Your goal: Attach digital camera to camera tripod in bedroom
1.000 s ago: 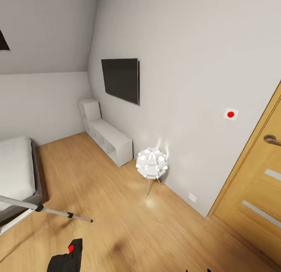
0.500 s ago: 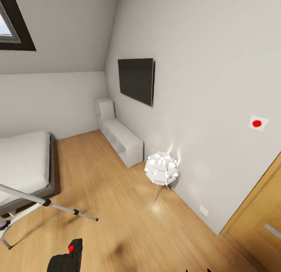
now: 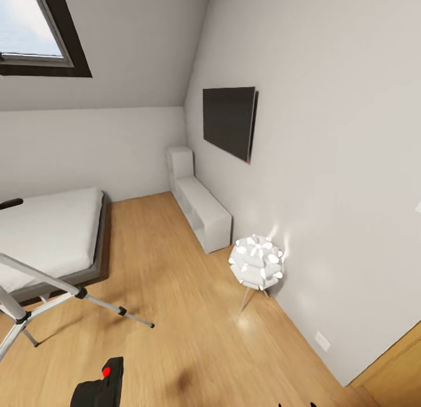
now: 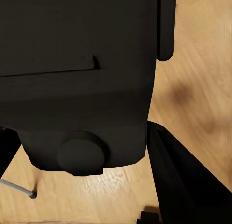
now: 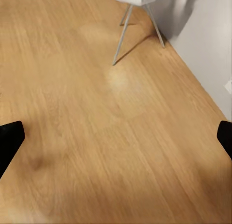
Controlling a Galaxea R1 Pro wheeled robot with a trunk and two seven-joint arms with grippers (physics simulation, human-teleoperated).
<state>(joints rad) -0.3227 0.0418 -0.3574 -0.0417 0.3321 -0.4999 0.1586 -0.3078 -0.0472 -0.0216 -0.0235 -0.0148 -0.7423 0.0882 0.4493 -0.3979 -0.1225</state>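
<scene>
The digital camera (image 3: 100, 386), black with a round red button on top, sits at the bottom edge of the head view. In the left wrist view its dark body (image 4: 77, 74) is held in my left gripper (image 4: 82, 137), with a black finger (image 4: 186, 185) alongside it. The camera tripod (image 3: 35, 281) stands at the left in front of the bed, and one silver leg reaches out over the floor to a black tip (image 3: 151, 325). That tip also appears in the left wrist view (image 4: 21, 190). My right gripper (image 5: 116, 137) hangs open over bare wood floor, holding nothing.
A low grey-framed bed (image 3: 55, 231) lies at the left under a skylight (image 3: 32, 30). Along the right wall are a black wall screen (image 3: 229, 121), a long white shelf unit (image 3: 204, 211) and a white ball lamp (image 3: 256, 264) on thin legs. A wooden door edge (image 3: 397, 369) is at the bottom right.
The head view has swung left: the door and red wall switch slid out at the right, while the skylight, more of the bed and tripod came in. The camera stays held.
</scene>
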